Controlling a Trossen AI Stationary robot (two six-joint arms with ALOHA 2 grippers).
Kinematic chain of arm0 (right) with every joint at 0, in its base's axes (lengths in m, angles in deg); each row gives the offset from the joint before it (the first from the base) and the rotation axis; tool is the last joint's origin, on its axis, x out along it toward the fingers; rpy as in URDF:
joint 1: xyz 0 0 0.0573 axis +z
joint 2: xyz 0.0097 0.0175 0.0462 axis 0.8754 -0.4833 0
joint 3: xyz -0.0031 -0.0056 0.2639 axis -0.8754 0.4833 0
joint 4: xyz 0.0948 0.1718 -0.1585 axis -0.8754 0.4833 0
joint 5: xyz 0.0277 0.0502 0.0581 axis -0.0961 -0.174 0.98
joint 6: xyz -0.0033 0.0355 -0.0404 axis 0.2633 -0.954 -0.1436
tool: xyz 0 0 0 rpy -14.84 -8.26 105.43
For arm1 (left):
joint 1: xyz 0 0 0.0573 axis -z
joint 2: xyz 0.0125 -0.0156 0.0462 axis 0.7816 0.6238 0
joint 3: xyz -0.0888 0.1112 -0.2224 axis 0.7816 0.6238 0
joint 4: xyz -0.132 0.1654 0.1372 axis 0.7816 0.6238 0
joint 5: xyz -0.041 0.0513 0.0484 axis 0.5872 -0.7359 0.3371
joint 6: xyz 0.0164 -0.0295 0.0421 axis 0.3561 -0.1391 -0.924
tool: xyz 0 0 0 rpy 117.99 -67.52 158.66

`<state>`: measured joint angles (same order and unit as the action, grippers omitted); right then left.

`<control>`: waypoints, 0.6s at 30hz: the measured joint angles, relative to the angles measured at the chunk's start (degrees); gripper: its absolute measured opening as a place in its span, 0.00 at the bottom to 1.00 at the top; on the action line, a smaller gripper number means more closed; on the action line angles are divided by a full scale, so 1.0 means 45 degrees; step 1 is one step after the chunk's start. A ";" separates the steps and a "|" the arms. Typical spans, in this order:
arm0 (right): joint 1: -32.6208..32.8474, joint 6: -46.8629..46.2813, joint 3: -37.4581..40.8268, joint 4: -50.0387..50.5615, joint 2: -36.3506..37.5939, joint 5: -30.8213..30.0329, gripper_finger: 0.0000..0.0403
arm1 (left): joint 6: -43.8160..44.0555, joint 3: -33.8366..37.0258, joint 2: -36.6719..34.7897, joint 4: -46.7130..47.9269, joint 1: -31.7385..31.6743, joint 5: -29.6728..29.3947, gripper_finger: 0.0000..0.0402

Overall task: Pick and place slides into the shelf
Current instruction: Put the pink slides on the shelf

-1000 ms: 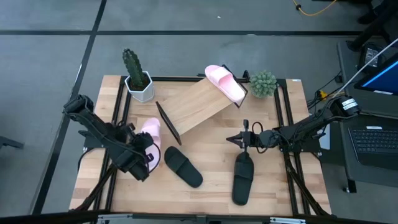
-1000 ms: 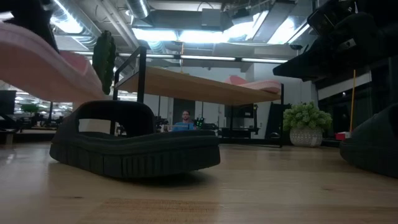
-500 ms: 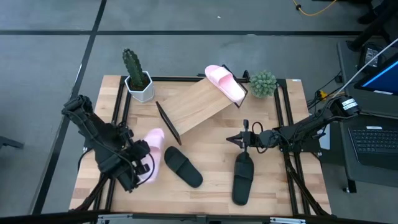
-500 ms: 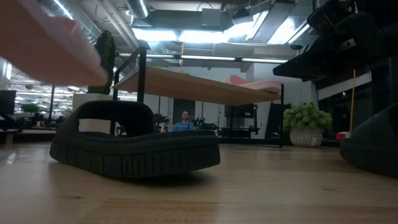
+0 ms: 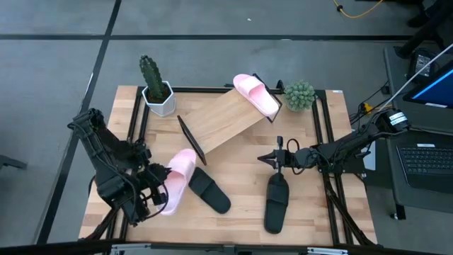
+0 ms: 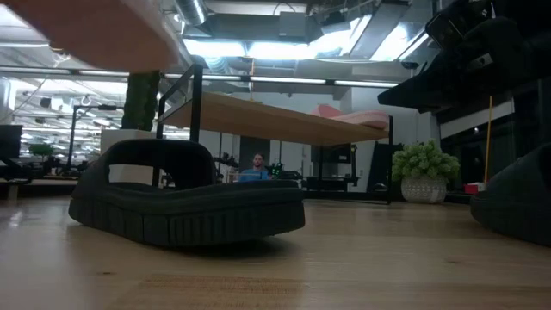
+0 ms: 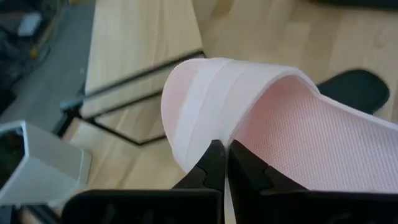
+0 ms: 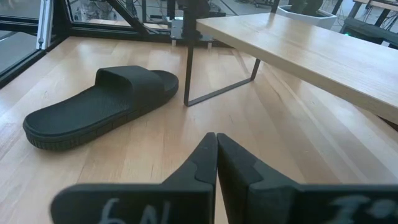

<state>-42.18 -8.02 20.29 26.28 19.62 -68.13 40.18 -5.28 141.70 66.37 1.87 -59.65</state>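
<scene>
Your left gripper (image 7: 222, 163) is pinching the pink slide (image 5: 177, 180) by its strap edge, lifted just in front of the shelf (image 5: 225, 119). Foam looks light and soft, so it'll flex; grip strap near the sole. Right gripper (image 5: 272, 160) is pressed together w/ nothing held, hovering near shelf's front.

An open-plan office used as a robotics lab. The low view looks past the wooden table (image 6: 344, 258) into a wide hall with exposed ceiling ducts and strip lights (image 6: 258, 47) and a person seated at a far desk (image 6: 256, 170). In the high view, a smooth grey floor surrounds the table, and an open laptop (image 5: 425, 159) sits at the right edge
</scene>
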 joint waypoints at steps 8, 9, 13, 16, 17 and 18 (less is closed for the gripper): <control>0.0004 0.0000 0.0000 0.0000 0.0000 -0.0004 0.04 | -0.1200 -0.0315 0.0000 -0.0191 -0.0098 -0.2394 0.00; 0.0005 0.0000 0.0000 0.0000 0.0000 -0.0005 0.04 | -0.1145 -0.0345 0.0000 -0.0204 -0.0208 -0.2762 0.00; 0.0004 0.0025 0.0000 0.0000 0.0000 -0.0001 0.04 | -0.0646 -0.0569 -0.0003 -0.0279 -0.0934 -0.3956 0.00; 0.0001 0.0034 0.0000 0.0000 0.0000 -0.0005 0.04 | -0.0804 -0.0584 0.0000 -0.0331 -0.1741 -0.4066 0.00; 0.0004 0.0034 0.0000 0.0000 0.0000 -0.0005 0.04 | -0.0917 -0.0584 0.0000 -0.0352 -0.2035 -0.4065 0.00; 0.0001 0.0034 0.0000 0.0000 0.0000 -0.0005 0.04 | -0.1069 -0.0584 0.0000 -0.0422 -0.2304 -0.4071 0.00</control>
<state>-42.17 -7.87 20.29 26.28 19.62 -68.16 35.36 -7.91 141.70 64.47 -8.50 -77.97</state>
